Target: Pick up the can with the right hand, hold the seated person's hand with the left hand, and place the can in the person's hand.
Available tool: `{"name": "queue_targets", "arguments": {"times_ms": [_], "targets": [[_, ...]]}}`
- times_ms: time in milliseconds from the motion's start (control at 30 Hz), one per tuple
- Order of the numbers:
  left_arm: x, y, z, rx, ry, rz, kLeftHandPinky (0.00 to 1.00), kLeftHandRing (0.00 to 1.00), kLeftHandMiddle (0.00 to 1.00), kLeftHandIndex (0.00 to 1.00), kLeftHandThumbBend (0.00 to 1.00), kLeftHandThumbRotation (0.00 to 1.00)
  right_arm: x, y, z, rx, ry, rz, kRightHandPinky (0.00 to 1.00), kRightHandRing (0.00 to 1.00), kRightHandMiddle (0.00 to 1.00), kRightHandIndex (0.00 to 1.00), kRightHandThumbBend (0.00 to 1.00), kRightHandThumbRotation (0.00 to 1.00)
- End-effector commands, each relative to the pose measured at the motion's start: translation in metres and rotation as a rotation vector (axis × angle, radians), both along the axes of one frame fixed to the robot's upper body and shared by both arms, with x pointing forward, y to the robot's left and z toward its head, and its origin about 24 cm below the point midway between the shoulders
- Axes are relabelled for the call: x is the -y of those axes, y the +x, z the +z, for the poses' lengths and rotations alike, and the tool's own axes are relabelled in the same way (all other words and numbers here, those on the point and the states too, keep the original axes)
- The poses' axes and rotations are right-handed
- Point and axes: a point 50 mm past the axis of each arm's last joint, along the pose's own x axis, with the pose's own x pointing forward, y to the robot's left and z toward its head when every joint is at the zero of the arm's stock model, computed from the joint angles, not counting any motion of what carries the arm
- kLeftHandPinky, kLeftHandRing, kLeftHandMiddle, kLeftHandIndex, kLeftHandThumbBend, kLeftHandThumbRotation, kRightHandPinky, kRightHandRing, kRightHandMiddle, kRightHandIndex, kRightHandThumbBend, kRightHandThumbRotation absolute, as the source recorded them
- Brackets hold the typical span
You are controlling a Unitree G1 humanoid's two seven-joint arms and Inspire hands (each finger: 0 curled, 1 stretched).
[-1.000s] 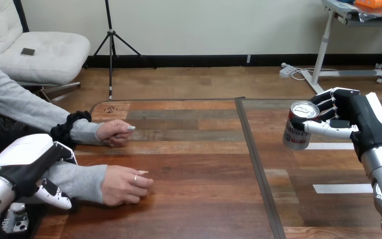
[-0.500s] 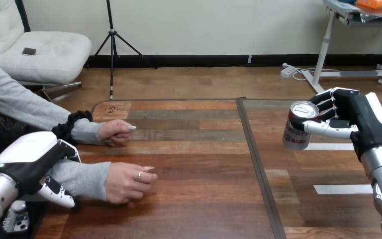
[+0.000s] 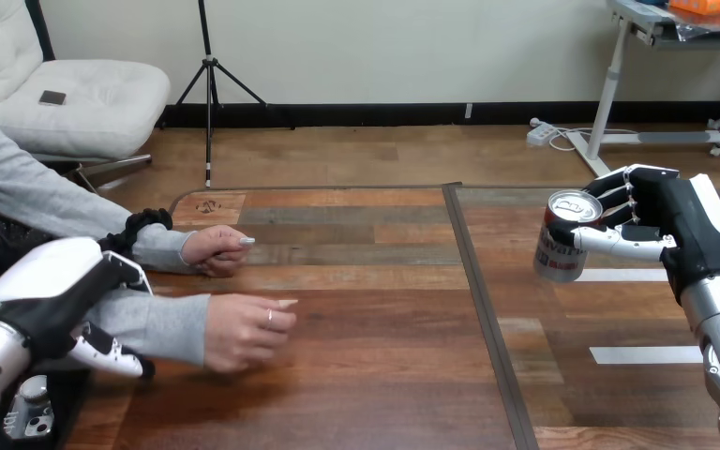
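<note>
My right hand [image 3: 661, 230] is at the right, above the table, its fingers and thumb curled round a silver and red can [image 3: 562, 239] that it holds upright and clear of the wood. My left hand [image 3: 52, 295] is at the lower left, nearly closed. It lies against the grey sleeve of the person's nearer forearm [image 3: 155, 323], with the thumb [image 3: 103, 353] below the sleeve. The person's nearer hand [image 3: 244, 328] hovers palm down just above the table, loosely curled. The person's farther hand [image 3: 216, 248] rests as a fist on the table.
A dark seam [image 3: 483, 309] runs across the wooden table [image 3: 375, 375] between the two halves. Two white tape marks [image 3: 645, 354] lie on the right half, below my right hand.
The person's nearer hand has lifted and slid a little to the right. My left hand has risen along the sleeve. My right hand and the can have stayed still.
</note>
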Motion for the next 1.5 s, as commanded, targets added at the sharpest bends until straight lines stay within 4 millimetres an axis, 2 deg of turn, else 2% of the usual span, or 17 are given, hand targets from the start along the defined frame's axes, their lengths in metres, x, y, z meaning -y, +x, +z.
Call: {"name": "queue_targets", "arguments": {"times_ms": [0,533,1033,1467], "targets": [[0.0006,0.0122,0.0453,0.172,-0.001,-0.035,0.34,0.39,0.45,0.48,0.77,0.0,-0.0082,0.0232,0.0504,0.198,-0.019,0.037,0.34,0.38,0.42,0.45,0.7,0.0],[0.0009,0.0104,0.0424,0.186,-0.008,-0.047,0.32,0.37,0.43,0.47,0.75,0.0,-0.0077,0.0231,0.0494,0.19,-0.007,0.036,0.34,0.38,0.42,0.45,0.7,0.0],[0.0028,0.0107,0.0455,0.215,-0.012,-0.043,0.34,0.4,0.46,0.47,0.76,0.0,-0.0077,0.0225,0.0488,0.189,-0.019,0.038,0.34,0.37,0.42,0.45,0.7,0.0],[0.0053,0.0107,0.0478,0.226,-0.022,-0.054,0.32,0.37,0.44,0.46,0.78,0.0,-0.0084,0.0223,0.0483,0.193,-0.003,0.042,0.33,0.37,0.41,0.45,0.71,0.0]]}}
